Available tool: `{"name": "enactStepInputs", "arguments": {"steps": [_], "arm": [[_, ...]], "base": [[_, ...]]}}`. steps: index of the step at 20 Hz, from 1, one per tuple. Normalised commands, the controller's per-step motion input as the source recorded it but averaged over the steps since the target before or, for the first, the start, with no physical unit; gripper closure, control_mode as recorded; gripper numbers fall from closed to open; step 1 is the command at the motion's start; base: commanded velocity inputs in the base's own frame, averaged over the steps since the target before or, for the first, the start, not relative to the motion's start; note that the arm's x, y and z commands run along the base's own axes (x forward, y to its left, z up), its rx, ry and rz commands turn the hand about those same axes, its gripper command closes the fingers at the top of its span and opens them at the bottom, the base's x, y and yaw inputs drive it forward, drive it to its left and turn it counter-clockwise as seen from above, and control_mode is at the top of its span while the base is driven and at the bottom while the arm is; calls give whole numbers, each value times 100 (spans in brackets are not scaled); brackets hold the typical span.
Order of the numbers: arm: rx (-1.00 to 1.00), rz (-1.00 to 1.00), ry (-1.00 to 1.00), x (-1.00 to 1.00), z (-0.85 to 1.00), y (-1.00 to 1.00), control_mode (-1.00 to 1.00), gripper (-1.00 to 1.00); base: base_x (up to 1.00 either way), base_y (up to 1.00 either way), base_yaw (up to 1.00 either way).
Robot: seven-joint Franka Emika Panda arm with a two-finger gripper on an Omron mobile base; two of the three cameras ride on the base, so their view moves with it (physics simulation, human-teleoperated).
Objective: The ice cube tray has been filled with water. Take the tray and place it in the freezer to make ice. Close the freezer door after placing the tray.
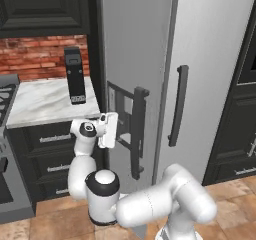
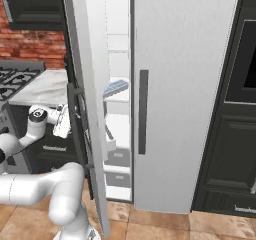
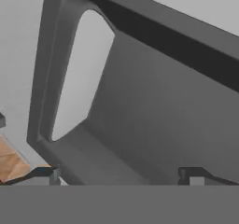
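The freezer door (image 1: 135, 44) stands partly ajar. In the right base view the freezer door (image 2: 89, 59) shows nearly edge-on, with the freezer's white shelves (image 2: 119, 126) behind it. The ice cube tray (image 2: 116, 87), white with pale blue cells, lies tilted on a middle shelf inside. My gripper (image 1: 113, 129) is open at the door's outer face, against the recessed dispenser panel (image 1: 121, 115) and left of the dark bar handle (image 1: 139, 134). In the hand view the dispenser recess (image 3: 140, 92) is very close, with my gripper (image 3: 119, 175) empty and its fingertips (image 3: 44, 174) wide apart.
A marble counter (image 1: 42, 104) with a dark upright appliance (image 1: 75, 75) lies left of the fridge, and a stove (image 1: 6, 96) is further left. The plain fridge door (image 1: 215, 59) is shut. Dark oven cabinets (image 2: 232, 109) stand on the right. Tiled floor (image 2: 165, 224) lies below.
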Motion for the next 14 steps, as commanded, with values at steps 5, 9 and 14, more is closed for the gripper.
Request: {"name": "enactStepInputs", "arguments": {"steps": [5,9,14], "arm": [[0,5,3,32,-7,-78,-100,-100],[0,10,5,59,-12,-69,-100,-100],[0,12,6,78,-15,-59,-100,-100]], "base": [[0,0,0],[0,0,0],[0,0,0]]}}
